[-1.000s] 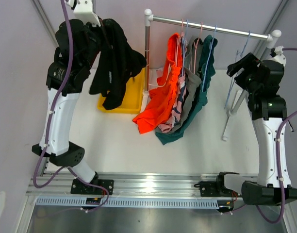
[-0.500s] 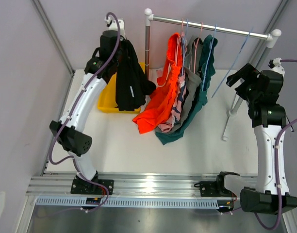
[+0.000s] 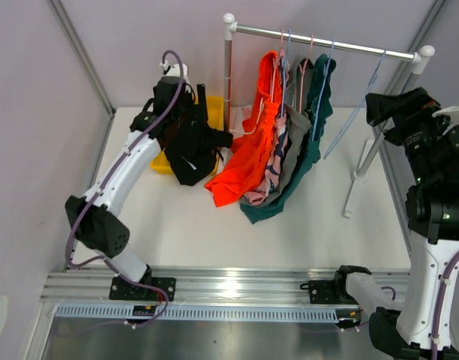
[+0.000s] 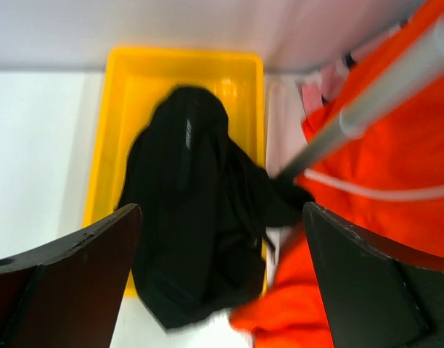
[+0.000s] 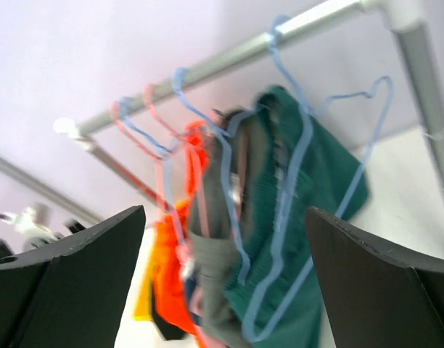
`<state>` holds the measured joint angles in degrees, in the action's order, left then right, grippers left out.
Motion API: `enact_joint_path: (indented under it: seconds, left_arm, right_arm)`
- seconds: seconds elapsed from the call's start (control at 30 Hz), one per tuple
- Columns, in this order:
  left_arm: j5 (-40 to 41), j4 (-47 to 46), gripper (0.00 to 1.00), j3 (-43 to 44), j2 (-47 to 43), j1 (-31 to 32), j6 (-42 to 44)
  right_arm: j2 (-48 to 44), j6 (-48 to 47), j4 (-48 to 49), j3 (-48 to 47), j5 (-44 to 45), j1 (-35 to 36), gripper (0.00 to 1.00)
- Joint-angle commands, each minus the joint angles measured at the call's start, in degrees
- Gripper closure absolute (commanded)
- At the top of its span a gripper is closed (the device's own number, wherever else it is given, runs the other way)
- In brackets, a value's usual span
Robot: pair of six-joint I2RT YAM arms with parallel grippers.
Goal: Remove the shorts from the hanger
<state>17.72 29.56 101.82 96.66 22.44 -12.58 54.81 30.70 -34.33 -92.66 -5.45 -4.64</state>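
Black shorts (image 4: pixel 193 232) lie slumped across the near right edge of the yellow bin (image 4: pixel 178 65) at the far left of the table, free of any hanger. The left gripper (image 4: pixel 222 210) hangs directly above them with its fingers spread wide and nothing between them. By the look of it, this is the drop-off step for one pair. The cloth spills partly over the bin's rim towards the orange shorts (image 3: pixel 248 161).

Four pairs hang bunched on the rail (image 3: pixel 327 43) at the far middle: orange, then pink (image 3: pixel 271 176), grey (image 3: pixel 289 150) and teal (image 3: pixel 308 157), left to right. A bare blue hanger (image 3: pixel 355 105) tilts off the rail's right end.

The right gripper (image 5: pixel 225 212) is raised at the right and faces the rack, also agape and empty. The next move probably calls for one arm to reach in and pinch the cloth of an outer pair (orange sits nearest the left arm, teal nearest the right). It would then draw that pair down off its wire without pulling the neighbours along.
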Motion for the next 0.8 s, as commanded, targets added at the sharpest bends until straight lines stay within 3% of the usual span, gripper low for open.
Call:
enact_joint_path:
  seconds: [0.0, 0.17, 0.27, 0.4, 0.63, 0.77]
  left_arm:
    - [-5.2, -2.2, 0.01, -9.1, -12.3, -0.1, -3.4]
    - [-8.1, -0.8, 0.01, -21.2, -24.7, 0.5, -3.5]
    - [-9.2, 1.5, 0.01, -24.3, -29.8, 0.9, -2.1]
    - [-8.3, 4.9, 0.01, -25.4, -33.3, 0.9, 0.0]
    - [-8.4, 4.6, 0.01, -30.4, -38.6, 0.9, 1.5]
    - [-8.3, 3.4, 0.01, -33.0, -40.1, 0.9, 1.6]
  right_arm:
    - [4.9, 3.3, 5.7, -2.7, -7.5, -0.1, 0.01]
    - [10.8, 4.7, 10.4, -3.4, -9.4, 2.4, 0.05]
    - [16.0, 3.8, 10.8, -5.9, -8.7, 5.3, 0.11]
    - [21.5, 2.3, 10.2, -8.1, -6.3, 8.6, 0.13]
    - [23.8, 2.5, 12.3, -4.8, -3.4, 10.2, 0.16]
    - [24.6, 2.6, 13.3, -2.6, -2.1, 11.3, 0.34]
